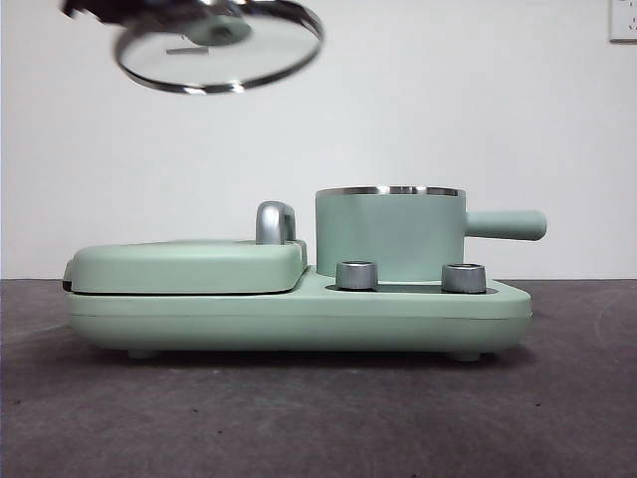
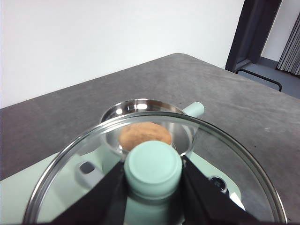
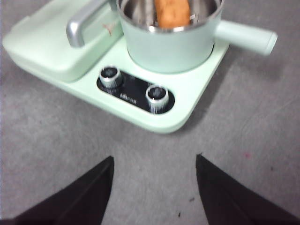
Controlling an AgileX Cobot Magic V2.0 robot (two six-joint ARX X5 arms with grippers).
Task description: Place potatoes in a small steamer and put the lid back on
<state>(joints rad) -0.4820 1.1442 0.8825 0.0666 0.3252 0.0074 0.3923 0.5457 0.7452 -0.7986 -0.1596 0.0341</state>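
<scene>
Potato [image 2: 145,135] lies in the steamer [image 1: 390,235]; left gripper [image 2: 153,174] pinches the lid's [image 1: 219,45] knob at upper left; next, lower it centred. Right gripper [image 3: 154,161] waits spread.

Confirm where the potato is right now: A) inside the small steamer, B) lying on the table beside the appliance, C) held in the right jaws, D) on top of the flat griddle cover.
A: the right wrist view shows the potato lying inside the small steamer, and the left wrist view shows it through the lid that the left gripper holds by the knob.
</scene>
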